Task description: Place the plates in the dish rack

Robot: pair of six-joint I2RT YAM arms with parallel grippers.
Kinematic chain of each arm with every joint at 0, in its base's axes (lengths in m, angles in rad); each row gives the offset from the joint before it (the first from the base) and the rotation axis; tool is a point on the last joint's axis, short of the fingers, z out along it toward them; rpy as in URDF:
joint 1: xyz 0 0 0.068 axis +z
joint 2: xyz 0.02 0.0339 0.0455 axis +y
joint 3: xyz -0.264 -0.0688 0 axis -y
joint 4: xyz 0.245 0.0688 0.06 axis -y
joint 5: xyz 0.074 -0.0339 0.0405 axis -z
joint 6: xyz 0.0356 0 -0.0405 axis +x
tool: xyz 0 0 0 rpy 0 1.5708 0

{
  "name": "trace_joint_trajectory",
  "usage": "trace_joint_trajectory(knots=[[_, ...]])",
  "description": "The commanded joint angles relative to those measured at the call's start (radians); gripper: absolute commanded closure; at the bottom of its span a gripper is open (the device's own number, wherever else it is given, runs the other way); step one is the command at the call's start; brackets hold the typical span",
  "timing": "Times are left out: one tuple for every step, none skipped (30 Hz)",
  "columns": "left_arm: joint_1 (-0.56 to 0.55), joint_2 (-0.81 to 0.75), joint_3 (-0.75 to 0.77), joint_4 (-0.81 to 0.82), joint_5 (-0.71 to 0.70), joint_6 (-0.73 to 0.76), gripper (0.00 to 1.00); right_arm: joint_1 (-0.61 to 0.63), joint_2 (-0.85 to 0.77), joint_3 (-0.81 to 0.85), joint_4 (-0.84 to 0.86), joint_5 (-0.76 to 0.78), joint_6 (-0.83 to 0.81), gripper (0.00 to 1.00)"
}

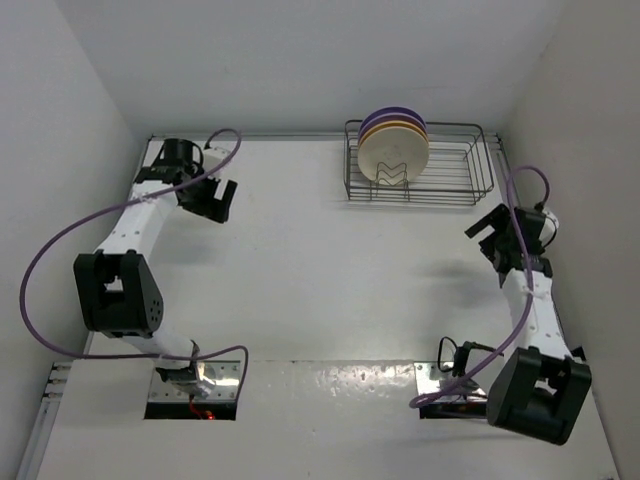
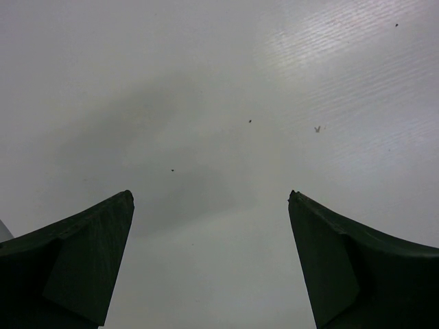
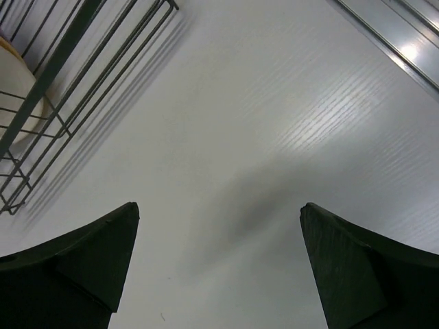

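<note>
The plates [image 1: 393, 150] stand on edge in the rack [image 1: 455, 165], bunched at its 9 o'clock end, and the rack sits at about 1 o'clock on the desk [image 1: 320, 290]. No plate lies on the desk, so the loading looks done.

The left end effector [image 1: 215, 200] hangs at 10 o'clock, spread wide and empty. The right end effector [image 1: 497, 235] hangs at 3 o'clock, also spread and empty, near the rack's 4 o'clock corner. Its wrist view shows the wire wall and a sliver of the cream plate [image 3: 12, 89] at the frame's 10 o'clock.

What could go wrong from here:
- A swing of the right arm toward 11 o'clock could catch a finger on the wire and shove the rack.
- The plates lean close together (I cannot tell whether each has its own slot), so a jolt could tip them as one pack.
- The purple cable [image 1: 528, 180] loops just beside the rack's 3 o'clock end and could snag on it as the arm retracts.

Count:
- One rack.
- Two arms, each with one end effector.
- One cream plate in front.
- One orange-yellow plate behind it.
- Purple at the back, probably two plates, though their rims are hard to separate.
</note>
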Motion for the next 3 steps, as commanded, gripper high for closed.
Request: trace_joint_trajectory(knots=[[0.006,-0.073,-0.033,0.063,0.009,-0.014,0.00,0.000,-0.050,-0.015,0.060,-0.010,0.104,0.00],[0.006,-0.073,-0.033,0.063,0.020,-0.014,0.00,0.002,-0.064,-0.018,0.075,-0.004,0.115,0.00],[0.006,-0.083,-0.042,0.072,0.032,-0.014,0.00,0.006,-0.080,-0.023,0.078,-0.002,0.140,0.00]])
